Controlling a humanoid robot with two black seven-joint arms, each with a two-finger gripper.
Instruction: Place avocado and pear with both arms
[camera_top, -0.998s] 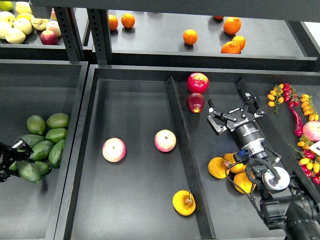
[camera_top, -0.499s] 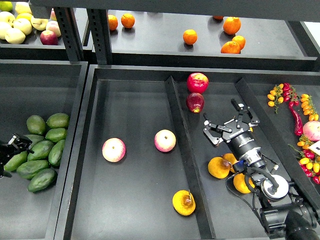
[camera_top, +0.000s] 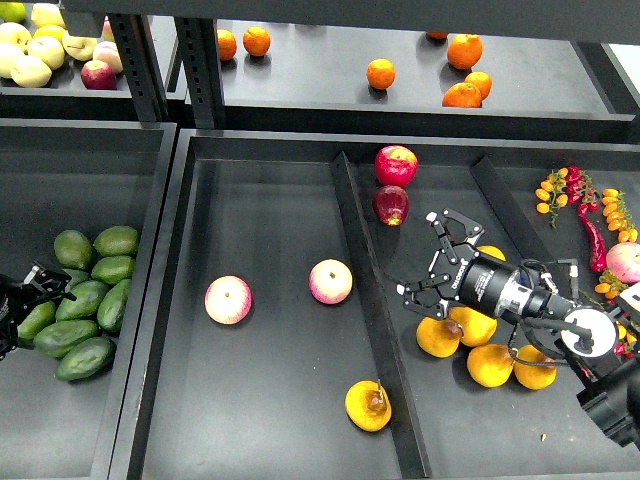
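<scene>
Several dark green avocados (camera_top: 92, 298) lie in a pile in the left bin. My left gripper (camera_top: 42, 284) comes in at the left edge and sits at the pile's left side; it is small and dark, so I cannot tell its fingers apart. A yellow-orange pear (camera_top: 368, 404) with a brown patch lies at the front of the middle tray. My right gripper (camera_top: 424, 262) is open and empty, its fingers spread. It hovers just above and left of several more pears (camera_top: 438, 338) in the right compartment.
Two pink-yellow apples (camera_top: 228, 299) (camera_top: 330, 281) lie in the middle tray. Two red apples (camera_top: 396, 165) sit at the back of the right compartment. A raised divider (camera_top: 365, 300) separates the compartments. Oranges (camera_top: 462, 94) are on the back shelf, peppers (camera_top: 590, 235) at the right.
My right arm has swung down and to the right, turning its open gripper leftward and lowering it toward the pears. The avocado near my left gripper now lies in the pile.
</scene>
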